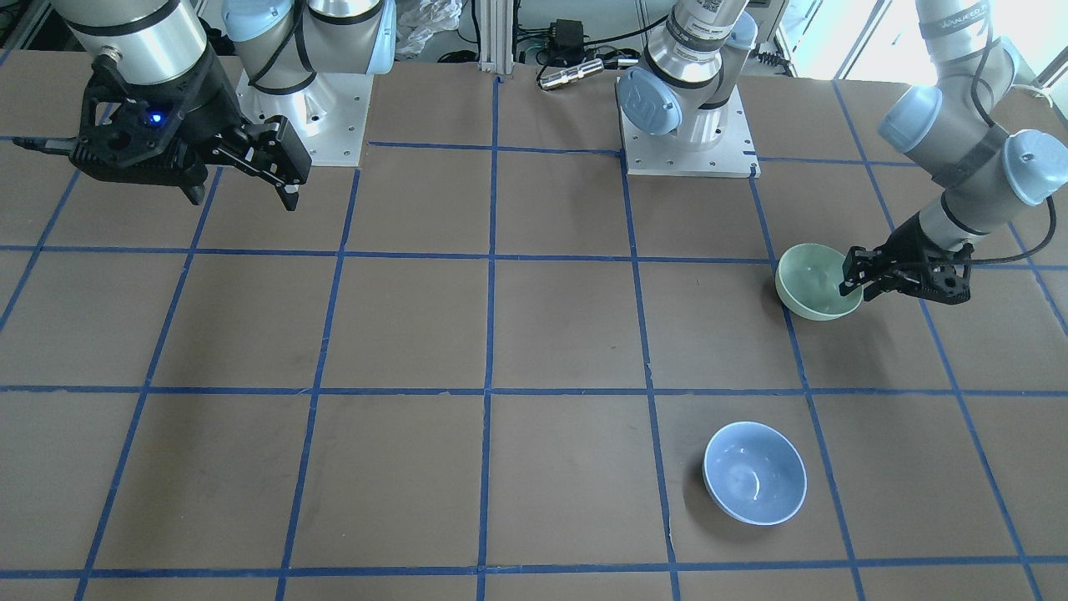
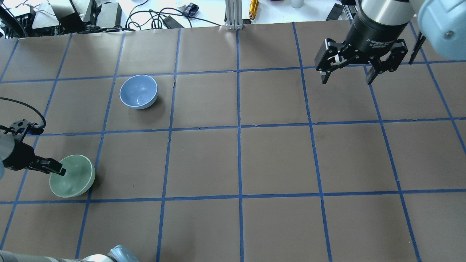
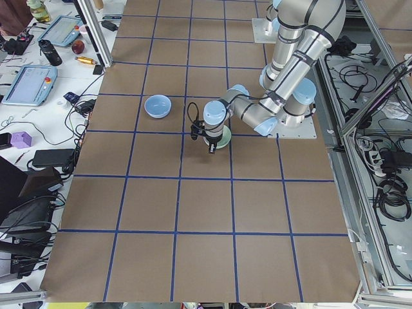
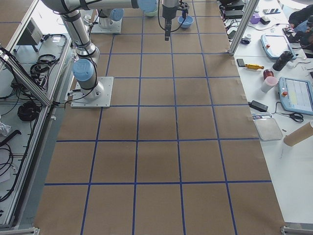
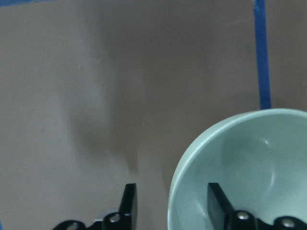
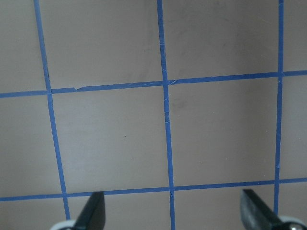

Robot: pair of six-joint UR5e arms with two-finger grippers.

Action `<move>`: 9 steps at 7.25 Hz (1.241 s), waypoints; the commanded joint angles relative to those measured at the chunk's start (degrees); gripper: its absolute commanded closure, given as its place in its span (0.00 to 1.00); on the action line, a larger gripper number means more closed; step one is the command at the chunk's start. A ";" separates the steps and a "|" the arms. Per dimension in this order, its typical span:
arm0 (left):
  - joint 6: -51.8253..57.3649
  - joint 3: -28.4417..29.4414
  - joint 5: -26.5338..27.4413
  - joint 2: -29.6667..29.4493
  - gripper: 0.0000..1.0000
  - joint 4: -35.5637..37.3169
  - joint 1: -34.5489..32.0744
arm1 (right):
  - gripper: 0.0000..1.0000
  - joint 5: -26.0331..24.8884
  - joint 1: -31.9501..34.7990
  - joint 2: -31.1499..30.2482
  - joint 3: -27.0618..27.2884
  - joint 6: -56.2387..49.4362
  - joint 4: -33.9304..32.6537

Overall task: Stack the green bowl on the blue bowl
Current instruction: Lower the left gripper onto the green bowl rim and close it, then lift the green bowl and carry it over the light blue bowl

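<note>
The green bowl (image 2: pixel 78 178) sits upright on the brown table near its left end; it also shows in the front view (image 1: pixel 808 284) and the left wrist view (image 5: pixel 254 158). My left gripper (image 2: pixel 56 170) is open and low at the bowl's outer rim. In the left wrist view, one finger (image 5: pixel 218 203) is inside the bowl and the other (image 5: pixel 128 203) is outside, with the rim between them and not clamped. The blue bowl (image 2: pixel 138 91) stands upright and empty one grid square farther out (image 1: pixel 755 472). My right gripper (image 2: pixel 346 79) is open and empty, high above the table's far right.
The table (image 2: pixel 276 160) is brown paper with a grid of blue tape lines. The arm bases (image 1: pixel 688 142) are bolted at the robot's side. Cables and boxes (image 2: pixel 72 14) lie beyond the far edge. The right wrist view shows only bare table (image 6: pixel 163 120).
</note>
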 commanded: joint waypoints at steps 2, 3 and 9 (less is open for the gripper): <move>-3.66 0.13 0.50 -0.14 1.00 -0.08 0.00 | 0.00 0.00 0.00 0.00 0.00 0.00 0.05; -3.94 0.91 1.02 -0.05 1.00 -0.43 -0.09 | 0.00 0.00 0.00 0.00 0.00 0.00 0.05; -25.17 29.88 0.33 -8.11 1.00 -14.40 -19.73 | 0.00 0.00 0.00 0.00 0.00 0.00 0.05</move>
